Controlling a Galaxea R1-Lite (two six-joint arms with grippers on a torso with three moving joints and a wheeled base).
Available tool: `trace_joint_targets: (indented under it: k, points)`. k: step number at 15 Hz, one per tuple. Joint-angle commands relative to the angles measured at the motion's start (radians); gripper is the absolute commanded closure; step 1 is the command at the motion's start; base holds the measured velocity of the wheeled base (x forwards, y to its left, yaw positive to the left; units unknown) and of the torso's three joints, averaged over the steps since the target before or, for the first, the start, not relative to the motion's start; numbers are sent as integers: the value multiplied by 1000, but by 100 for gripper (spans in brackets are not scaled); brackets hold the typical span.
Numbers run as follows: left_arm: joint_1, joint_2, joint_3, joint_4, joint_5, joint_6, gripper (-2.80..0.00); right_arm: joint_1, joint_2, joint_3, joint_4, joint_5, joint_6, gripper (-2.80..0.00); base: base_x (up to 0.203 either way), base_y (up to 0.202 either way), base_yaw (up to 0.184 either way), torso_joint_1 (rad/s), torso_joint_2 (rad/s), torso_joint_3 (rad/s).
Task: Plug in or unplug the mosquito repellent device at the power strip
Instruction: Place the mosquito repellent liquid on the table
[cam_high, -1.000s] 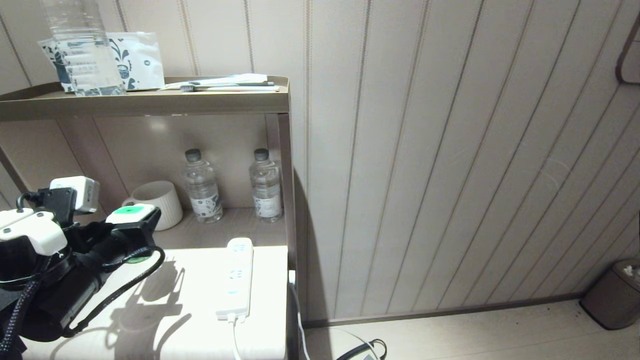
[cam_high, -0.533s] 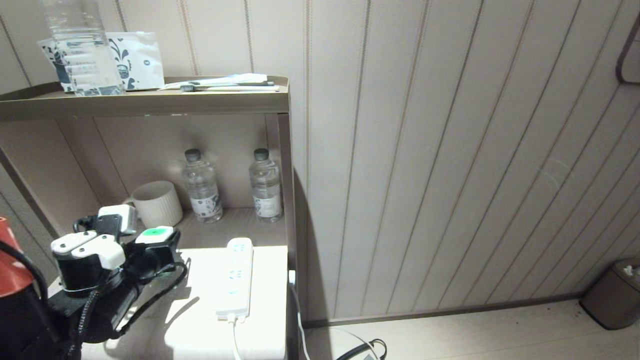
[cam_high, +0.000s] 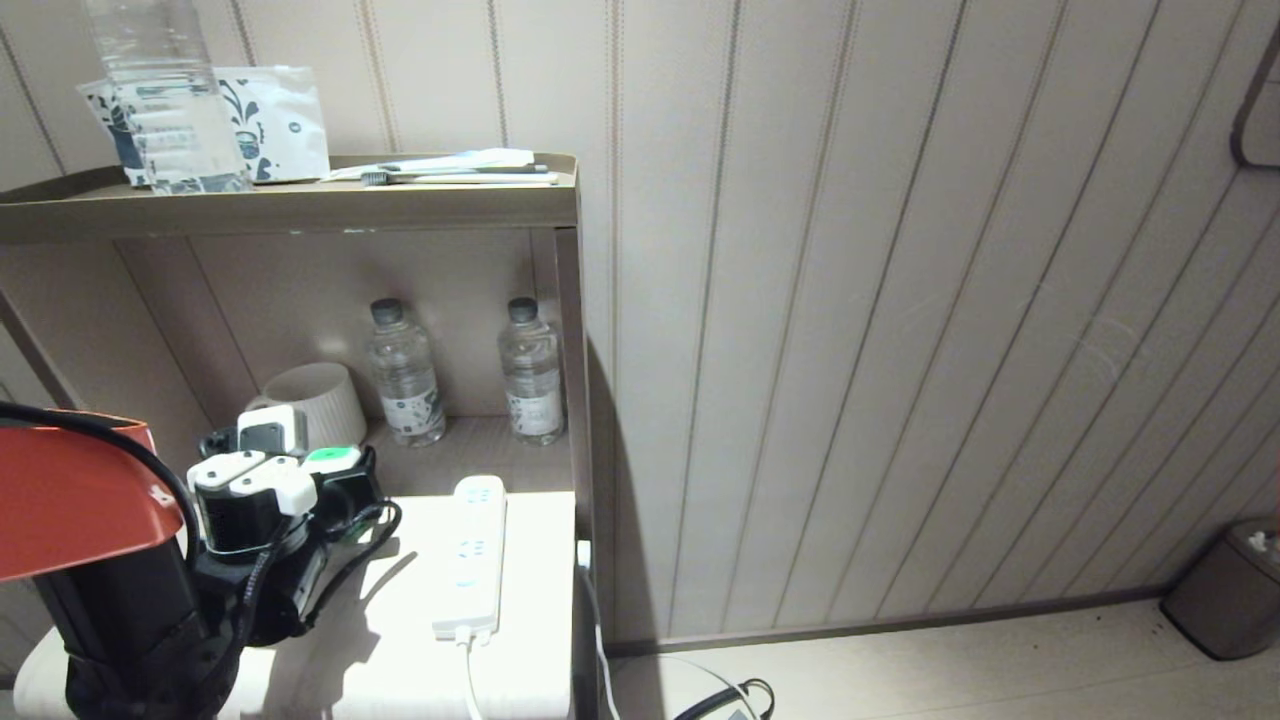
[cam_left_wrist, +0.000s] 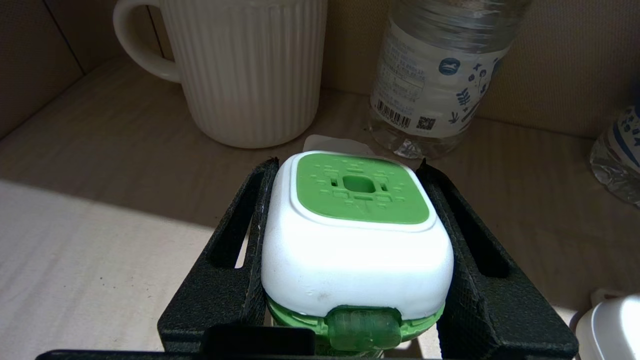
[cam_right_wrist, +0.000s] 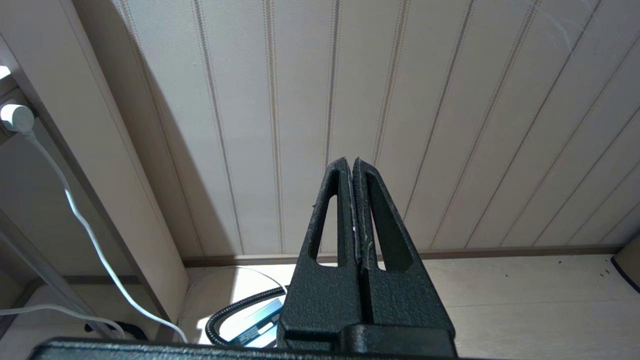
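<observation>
Room: pale panelled wall (cam_high: 850, 300), brown shelf unit (cam_high: 300, 205) with a white lit surface (cam_high: 400, 620) in front of its lower shelf.
Power strip: the power strip (cam_high: 472, 555) lies flat on the white surface, cable end toward the camera; all the sockets that can be seen are free.
Device: the mosquito repellent device (cam_left_wrist: 356, 235) is upright between the black fingers (cam_left_wrist: 240, 250), above the white surface, left of the strip and apart from it.
Left gripper: the left gripper (cam_high: 345, 480) is clamped on the device at both sides.
Behind: ribbed white mug (cam_left_wrist: 250, 70) and two water bottles (cam_high: 405, 375) on the lower shelf.
Right gripper: the right gripper (cam_right_wrist: 352, 167) has its fingers pressed together, facing the wall above the floor (cam_right_wrist: 525, 300), holding nothing.
</observation>
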Motion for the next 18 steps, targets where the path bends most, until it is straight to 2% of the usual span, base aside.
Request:
trace_joint_targets:
  k: [1, 7, 8, 18]
  points:
    - [-2, 25, -4, -39, 2, -3, 0, 0, 1, 0, 0, 0, 0, 0, 0, 0, 0, 0, 0, 0]
    - [-5, 8, 11, -39, 14, -6, 0, 0, 1, 0, 0, 0, 0, 0, 0, 0, 0, 0, 0, 0]
    - [-5, 1, 11, -39, 31, -6, -280, 0, 1, 0, 0, 0, 0, 0, 0, 0, 0, 0, 0, 0]
    - [-6, -259, 112, -39, 32, -7, -280, 0, 1, 0, 0, 0, 0, 0, 0, 0, 0, 0, 0, 0]
